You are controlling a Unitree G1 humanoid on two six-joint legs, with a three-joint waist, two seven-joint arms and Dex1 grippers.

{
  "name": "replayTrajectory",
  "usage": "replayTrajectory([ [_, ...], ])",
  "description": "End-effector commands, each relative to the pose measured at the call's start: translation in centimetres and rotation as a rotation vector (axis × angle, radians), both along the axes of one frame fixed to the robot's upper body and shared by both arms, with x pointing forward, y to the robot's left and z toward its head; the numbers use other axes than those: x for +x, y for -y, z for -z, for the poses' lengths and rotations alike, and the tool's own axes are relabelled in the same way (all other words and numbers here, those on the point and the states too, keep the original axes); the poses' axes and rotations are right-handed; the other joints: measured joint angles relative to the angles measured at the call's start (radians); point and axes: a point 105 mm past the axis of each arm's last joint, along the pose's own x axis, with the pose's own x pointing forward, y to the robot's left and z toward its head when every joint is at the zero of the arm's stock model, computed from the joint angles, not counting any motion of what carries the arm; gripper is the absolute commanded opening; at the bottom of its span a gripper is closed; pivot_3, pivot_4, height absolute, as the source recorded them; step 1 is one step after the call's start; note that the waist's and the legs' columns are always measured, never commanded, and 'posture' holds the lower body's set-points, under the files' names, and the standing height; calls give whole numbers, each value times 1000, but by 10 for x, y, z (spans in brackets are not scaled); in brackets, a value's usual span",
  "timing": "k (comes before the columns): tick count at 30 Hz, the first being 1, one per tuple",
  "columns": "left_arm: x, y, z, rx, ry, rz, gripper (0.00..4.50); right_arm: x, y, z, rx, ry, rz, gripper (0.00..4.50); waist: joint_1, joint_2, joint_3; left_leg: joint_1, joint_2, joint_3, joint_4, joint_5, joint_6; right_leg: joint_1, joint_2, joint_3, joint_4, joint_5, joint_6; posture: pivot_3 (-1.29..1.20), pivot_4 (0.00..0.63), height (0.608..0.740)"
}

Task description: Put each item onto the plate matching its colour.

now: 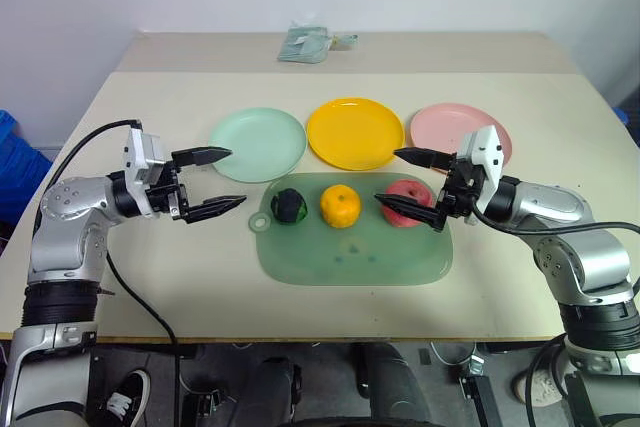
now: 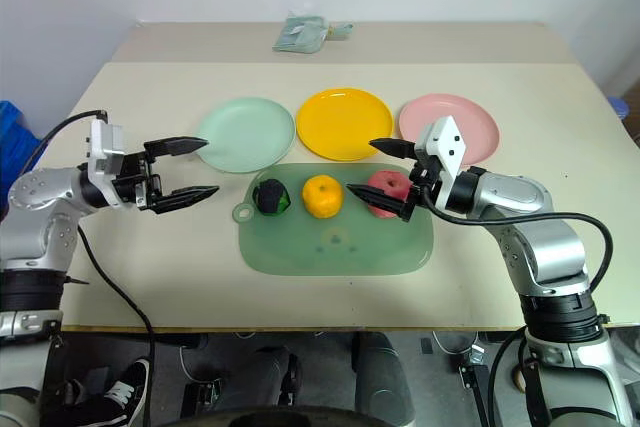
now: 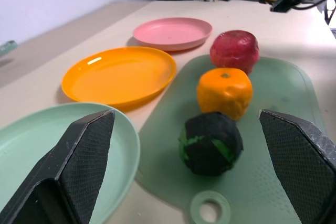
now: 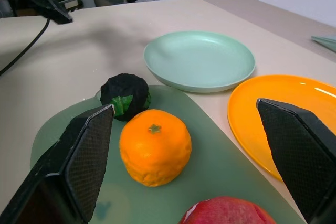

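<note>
Centrally on the beige counter [image 1: 150,277] lies a translucent green mat [image 1: 355,252] with three round fruits in a row on it. From the robot's left to right they are a dark green-black fruit [image 1: 289,205], an orange fruit [image 1: 340,206] and a red fruit [image 1: 408,203]. Just beyond the mat sit three bare plates in the same order: a mint green plate [image 1: 258,144], a yellow plate [image 1: 354,133] and a pink plate [image 1: 455,132]. No fruit is on a plate yet. At the left, the left tool [image 1: 220,179] hovers beside the mat with its two black fingers spread wide, holding nothing. At the right, the right tool [image 1: 408,179] also stands wide and holds nothing, its fingers reaching above and around the red fruit. A pale green cloth bundle [image 1: 308,43] rests at the counter's far edge.
</note>
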Motion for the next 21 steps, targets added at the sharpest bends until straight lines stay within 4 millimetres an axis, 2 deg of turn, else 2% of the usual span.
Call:
replayTrajectory([
  [1,0,1,-14,0,54,16,4500,-3,-3,-8,15,52,-6,4432,0,0,0,0,0,0,0,0,0,0,0,0,0,0,0,0,150,740],
  [8,5,0,-24,17,65,32,4500,-2,-8,-9,28,67,-9,4432,-1,0,0,0,0,0,0,0,0,0,0,0,0,0,0,0,150,740],
  [14,2,11,-21,-3,34,76,4500,-14,-9,-6,-23,9,-81,4432,-2,0,0,0,0,0,0,0,0,0,0,0,0,0,0,0,150,740],
  [21,8,41,13,59,36,158,4500,-21,-11,-12,-78,28,-94,4432,1,0,0,0,0,0,0,0,0,1,0,0,0,0,0,0,150,740],
])
